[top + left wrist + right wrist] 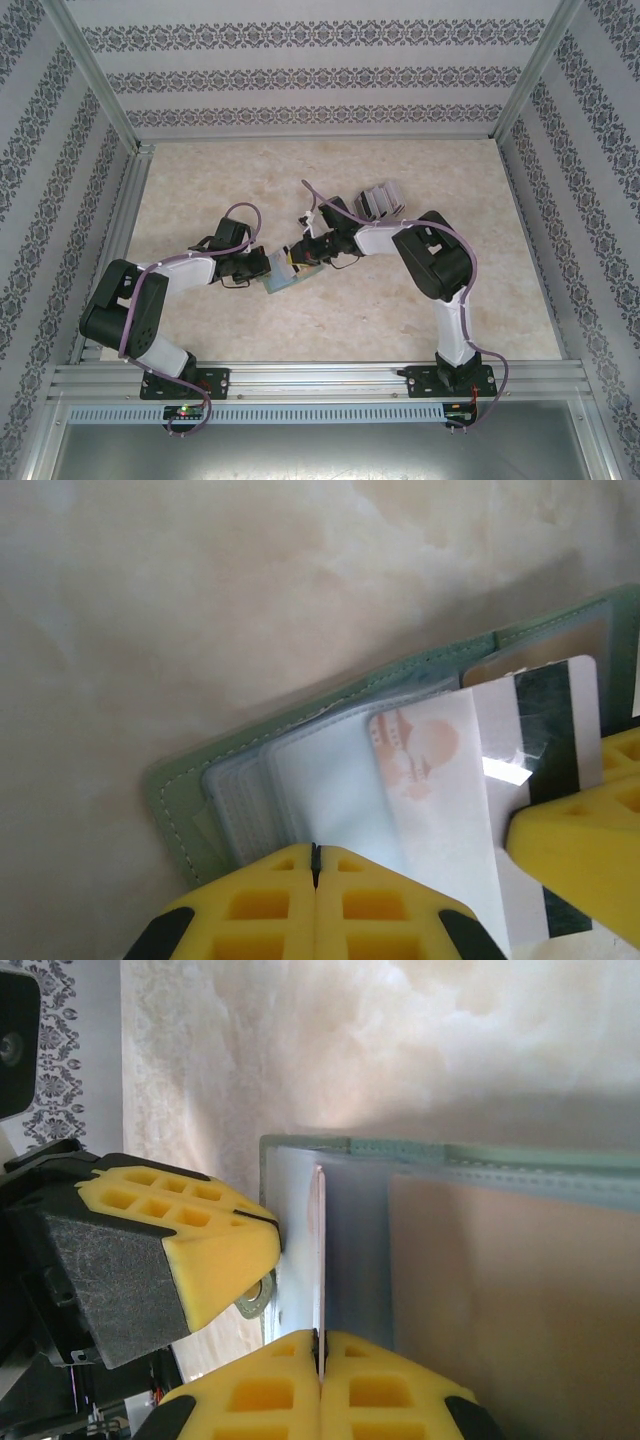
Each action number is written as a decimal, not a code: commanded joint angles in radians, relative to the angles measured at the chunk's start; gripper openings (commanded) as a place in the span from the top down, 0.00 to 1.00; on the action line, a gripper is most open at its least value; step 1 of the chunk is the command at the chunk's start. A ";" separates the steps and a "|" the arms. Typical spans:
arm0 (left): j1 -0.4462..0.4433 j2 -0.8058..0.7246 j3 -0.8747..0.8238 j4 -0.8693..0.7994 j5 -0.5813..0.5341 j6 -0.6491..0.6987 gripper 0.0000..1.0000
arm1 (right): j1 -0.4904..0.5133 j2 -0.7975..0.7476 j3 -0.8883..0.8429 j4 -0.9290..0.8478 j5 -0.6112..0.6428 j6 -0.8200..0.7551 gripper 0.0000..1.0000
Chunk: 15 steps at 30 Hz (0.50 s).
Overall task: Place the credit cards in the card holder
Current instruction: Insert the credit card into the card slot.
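Yellow foam left fingers [250, 915] are closed on the clear sleeves of the sage-green folding card holder [180, 800], which is open at the middle of the marbled desk [200, 600]. Opposite, the right fingers [400, 1395] pinch a thin white plastic credit card [440, 770] with its end at a sleeve. The card looks light, stiff and slick, so it is best gripped flat across its trailing end.

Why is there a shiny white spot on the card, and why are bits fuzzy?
Left wrist view: light bounces off the glossy credit card, a white glare patch beside its dark stripe, and the table looks soft. Right wrist view: the card holder is blurry, probably too close to the lens. Top external view: even light, faint shadows.
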 commanded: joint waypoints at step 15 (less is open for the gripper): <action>0.009 -0.005 -0.016 -0.053 -0.015 -0.009 1.00 | 0.066 0.042 0.007 0.081 0.079 0.056 0.97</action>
